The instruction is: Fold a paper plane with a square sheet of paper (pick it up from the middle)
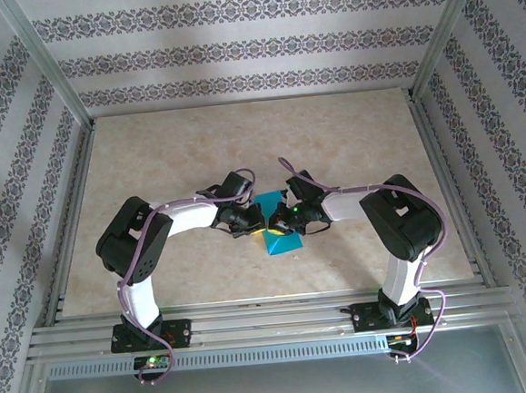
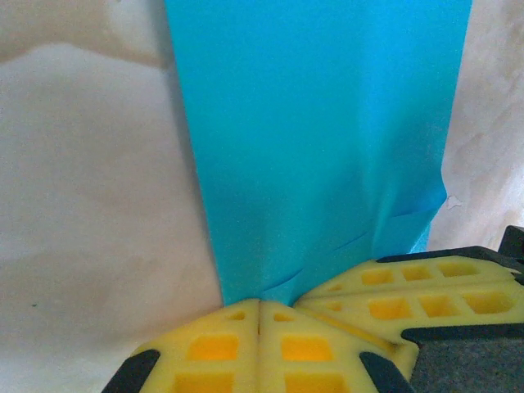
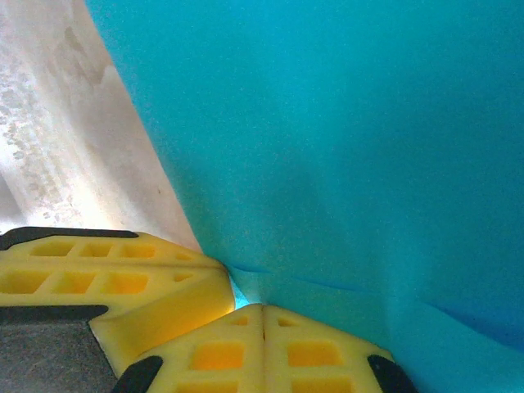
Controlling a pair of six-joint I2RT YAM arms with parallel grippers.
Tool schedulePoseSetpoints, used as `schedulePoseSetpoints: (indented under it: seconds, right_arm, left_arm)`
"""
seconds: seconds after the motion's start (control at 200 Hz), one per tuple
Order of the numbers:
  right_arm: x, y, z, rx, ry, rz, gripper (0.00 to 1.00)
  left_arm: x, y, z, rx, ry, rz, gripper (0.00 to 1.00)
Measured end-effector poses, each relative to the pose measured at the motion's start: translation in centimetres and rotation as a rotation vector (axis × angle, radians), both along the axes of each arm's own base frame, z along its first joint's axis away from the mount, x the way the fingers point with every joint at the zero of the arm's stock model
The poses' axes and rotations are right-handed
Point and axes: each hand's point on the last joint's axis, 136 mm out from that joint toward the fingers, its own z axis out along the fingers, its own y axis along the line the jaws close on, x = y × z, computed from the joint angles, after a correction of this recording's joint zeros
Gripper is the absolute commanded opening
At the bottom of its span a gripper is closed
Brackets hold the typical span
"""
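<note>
Seen from above, two white and black arms reach inward from the left and right and meet at the middle of a pale, marbled table point(image 1: 151, 169). A small teal paper point(image 1: 282, 242) sits between them at the table's centre.

The left gripper point(image 2: 259, 315) has its yellow fingers pressed together with an edge of the paper pinched between their tips. In the left wrist view the paper runs straight away from the fingers as a broad blue band, with small wrinkles where it is clamped.

The right gripper point(image 3: 263, 321) is also clamped on the paper, its fingers together. In its own view, blue paper rises up and off to the right above them.

Each wrist view shows the other gripper's yellow fingers just beside its own, so the two pinch points lie very near each other at the paper's middle.

From above, the paper's long axis runs far to near. One part shows on the far side of the grippers and a wider part on the near side, leaning slightly right. The grippers come at it from either side, across that axis, and neither arm looks nearer than the other.

It is not possible to tell whether the paper is lifted clear of the table or touching it.

As a judgement, the next move depends on this shared central hold, with one half of the paper on either side of the line between the two grippers.
</note>
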Motion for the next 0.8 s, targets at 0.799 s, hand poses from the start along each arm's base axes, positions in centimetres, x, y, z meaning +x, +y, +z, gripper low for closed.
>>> schedulePoseSetpoints:
  seconds: [0.799]
  right_arm:
    - [0.1, -1.5, 3.2, -0.036, -0.16, 0.019, 0.0]
  left_arm:
    - [0.2, 0.1, -0.1, 0.1, -0.008, -0.053, 0.0]
